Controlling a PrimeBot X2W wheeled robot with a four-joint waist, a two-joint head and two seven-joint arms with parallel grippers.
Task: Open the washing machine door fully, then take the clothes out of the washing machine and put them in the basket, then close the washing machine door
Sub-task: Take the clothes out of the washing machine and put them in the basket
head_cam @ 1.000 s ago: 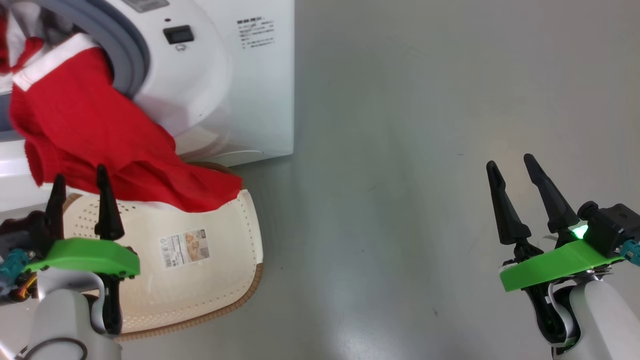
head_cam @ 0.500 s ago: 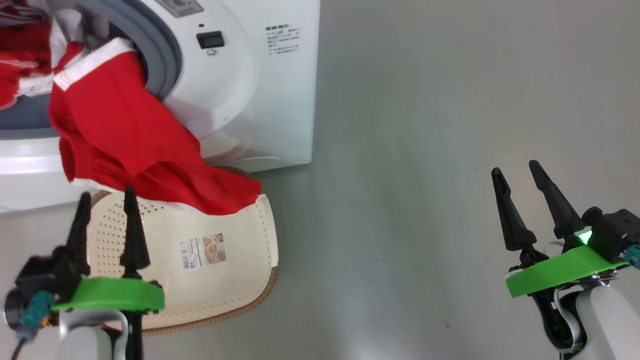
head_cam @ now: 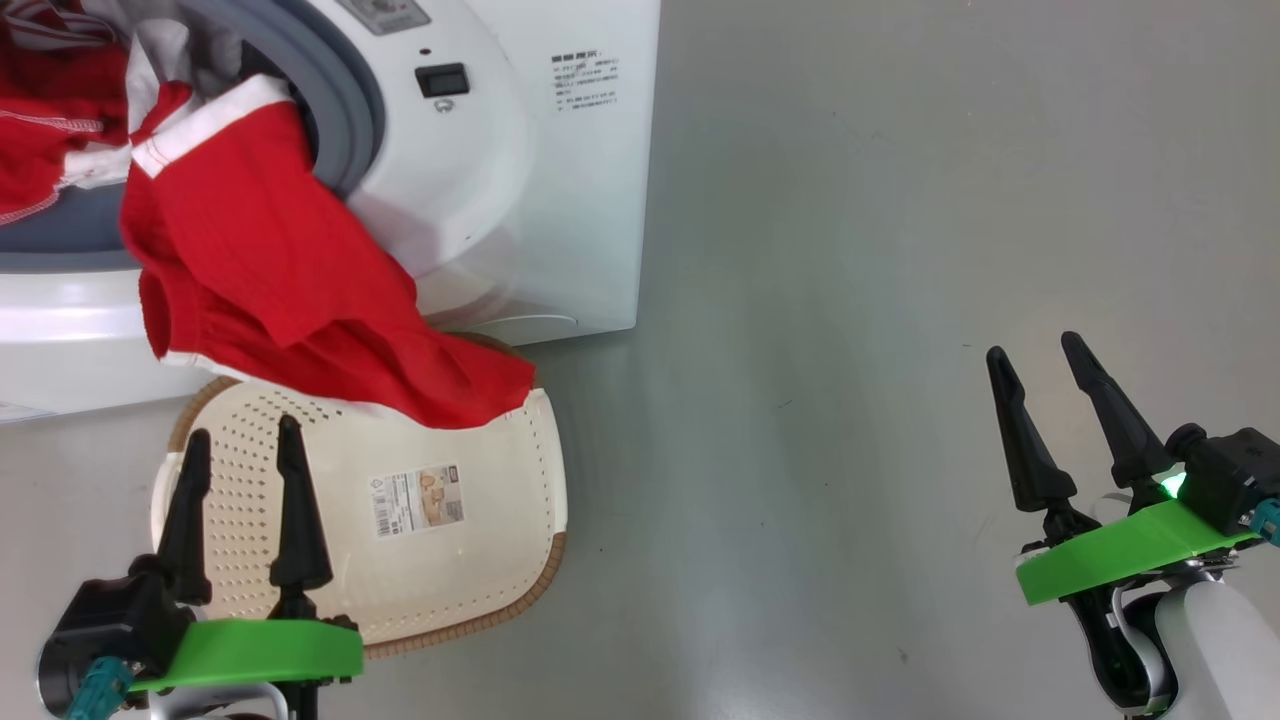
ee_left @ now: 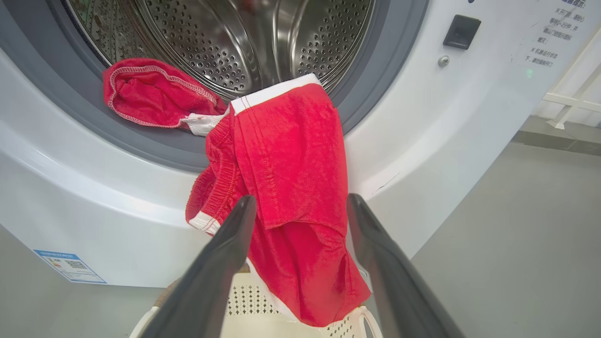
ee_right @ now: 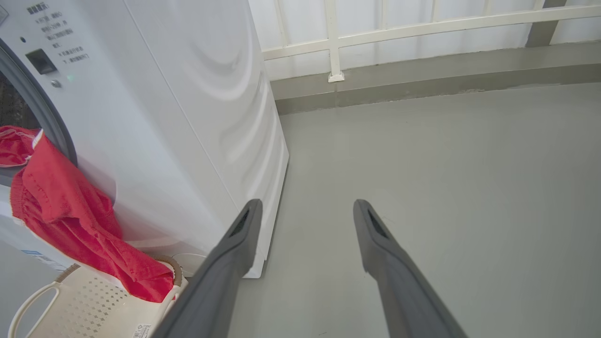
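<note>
Now that the left end effector has drawn back over the basket, it stands wide open and empty, like the right end effector. The clothes hang from the washing machine mouth, tail touching the basket rim, more lying in the drum. Unloading looks unfinished.

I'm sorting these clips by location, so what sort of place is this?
Likely a laundry area, maybe a test room: a white front-loading washing machine with red clothes hanging from its drum over a basket, on a grey floor with a white railing along the wall.
</note>
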